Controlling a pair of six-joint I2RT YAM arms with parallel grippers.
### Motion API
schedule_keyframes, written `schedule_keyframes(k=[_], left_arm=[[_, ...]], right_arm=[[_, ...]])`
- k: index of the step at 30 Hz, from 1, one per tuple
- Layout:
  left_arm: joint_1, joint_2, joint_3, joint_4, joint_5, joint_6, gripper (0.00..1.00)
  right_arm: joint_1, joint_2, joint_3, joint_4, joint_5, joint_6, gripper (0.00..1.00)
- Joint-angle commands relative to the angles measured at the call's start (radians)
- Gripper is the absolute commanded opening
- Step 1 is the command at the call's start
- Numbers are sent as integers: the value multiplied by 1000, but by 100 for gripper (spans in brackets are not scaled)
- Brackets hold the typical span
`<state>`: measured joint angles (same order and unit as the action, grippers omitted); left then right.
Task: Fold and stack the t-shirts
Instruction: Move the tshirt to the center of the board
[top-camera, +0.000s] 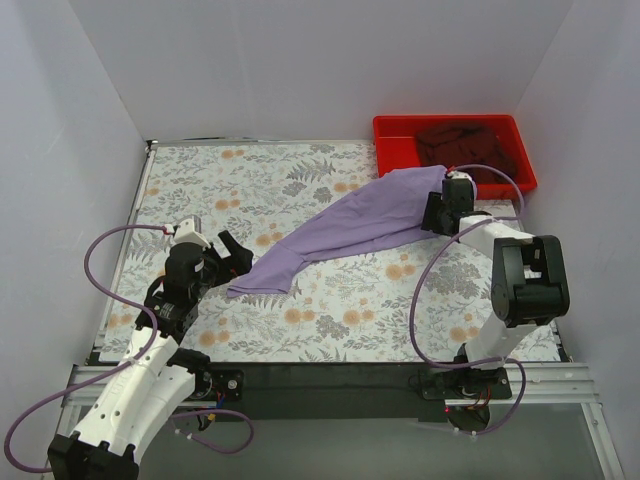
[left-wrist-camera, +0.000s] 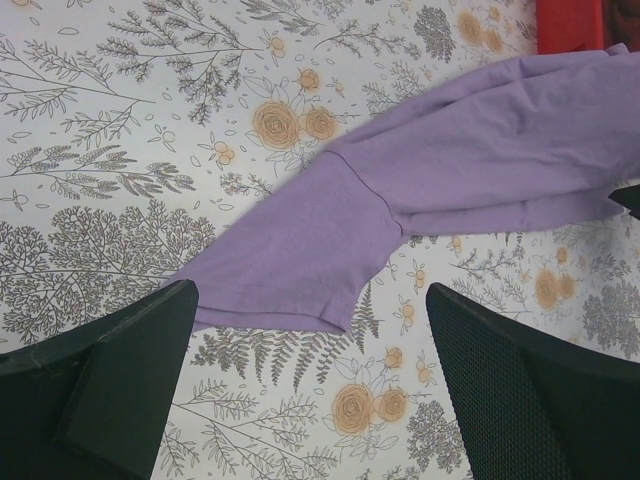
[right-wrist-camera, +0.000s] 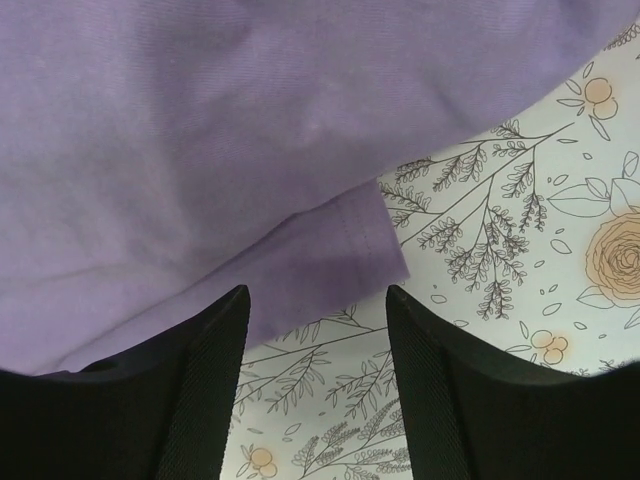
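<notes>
Lavender t-shirt (top-camera: 340, 228): lies unfolded on the flowered table (top-camera: 330, 320), drawn out into one long slanting strip from near left toward far right. Narrows at the lower-left end, where a flap with a seamed edge rests flat on the pattern. Widens and gathers into soft folds toward the upper-right end, close to the front left corner of the red tray (top-camera: 398, 150).

Maroon t-shirt (top-camera: 462, 140): sits crumpled inside the red tray at the far right corner of the table, near the lavender shirt's upper end and well apart from its lower end. Neither folded nor stacked.

Left gripper (top-camera: 234, 252): hovers just beside the strip's lower-left tip, jaws spread wide, holding nothing. Seen from the left wrist, looks down on the lavender flap lying between and beyond the two dark fingers (left-wrist-camera: 110, 380), with flowered cover showing on either side.

Right gripper (right-wrist-camera: 318, 300): hangs over the upper-right end of the lavender shirt, jaws parted to a moderate gap. Seen from the right wrist, frames a hemmed corner of the cloth at the mouth of that gap, with bare flowered cover below it between the fingers (right-wrist-camera: 190, 390). Appears to clamp nothing; cannot tell whether either finger touches the cloth.

Purple cables (top-camera: 100, 250): loop from both arms, one beside the left arm, one beside the right.
</notes>
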<state>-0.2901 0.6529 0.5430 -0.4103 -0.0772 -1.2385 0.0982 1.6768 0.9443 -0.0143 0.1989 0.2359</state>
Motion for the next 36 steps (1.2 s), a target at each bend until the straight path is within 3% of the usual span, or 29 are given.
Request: schedule_keyframes(k=[1, 7, 10, 13, 14, 19, 25, 36], left_arm=[[3, -9, 26, -4, 1, 5, 98], [3, -7, 26, -2, 8, 5, 98], [3, -6, 28, -1, 10, 5, 98], [3, -6, 26, -2, 10, 7, 98], [5, -6, 26, -2, 8, 7, 98], [3, -6, 25, -4, 8, 5, 98], [5, 7, 26, -2, 8, 4, 98], [3, 103, 35, -24, 73, -32, 98]], right_arm=[[-8, 34, 33, 31, 49, -20, 62], [-11, 89, 45, 19, 59, -63, 52], [-11, 97, 47, 16, 54, -64, 28], [-11, 86, 37, -24, 56, -61, 12], [-11, 83, 33, -48, 59, -60, 2], [-11, -60, -15, -140, 129, -40, 1], [-11, -408, -59, -361, 208, 29, 1], [-11, -1087, -237, -539, 209, 137, 1]])
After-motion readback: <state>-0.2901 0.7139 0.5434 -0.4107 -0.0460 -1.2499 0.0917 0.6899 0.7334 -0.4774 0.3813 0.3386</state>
